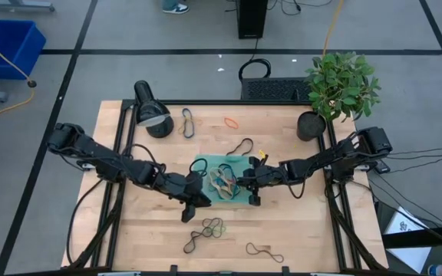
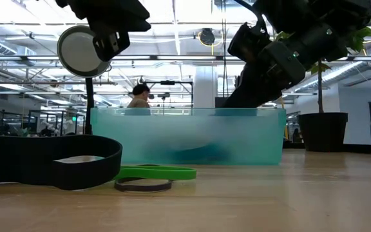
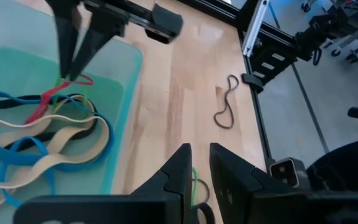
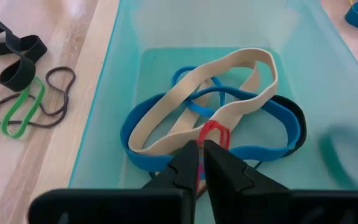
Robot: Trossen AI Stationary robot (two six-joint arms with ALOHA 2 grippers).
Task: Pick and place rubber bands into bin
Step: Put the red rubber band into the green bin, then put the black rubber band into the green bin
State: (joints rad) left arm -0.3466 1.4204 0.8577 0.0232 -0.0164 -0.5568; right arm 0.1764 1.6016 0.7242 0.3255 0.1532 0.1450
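Right claw (image 4: 201, 163) grasps a red band (image 4: 214, 132) just above the bin (image 4: 114, 93); let go fully before lifting. Left claw (image 3: 199, 163), nearly clenched, moves away from the bin.

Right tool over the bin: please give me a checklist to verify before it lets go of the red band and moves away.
1. Right tool is above the inside of the bin: ok.
2. Red band is pinched between its fingers: ok, nearly shut on it.
3. Red band hangs over the bands already in the bin, such as the tan band and the blue band, not over the rim: ok.
4. Left tool is clear of the bin, over the bare table beside it: ok.
5. Band is free of the fingers after release: cannot tell yet.
6. Loose bands remain on the table to pick next: ok.
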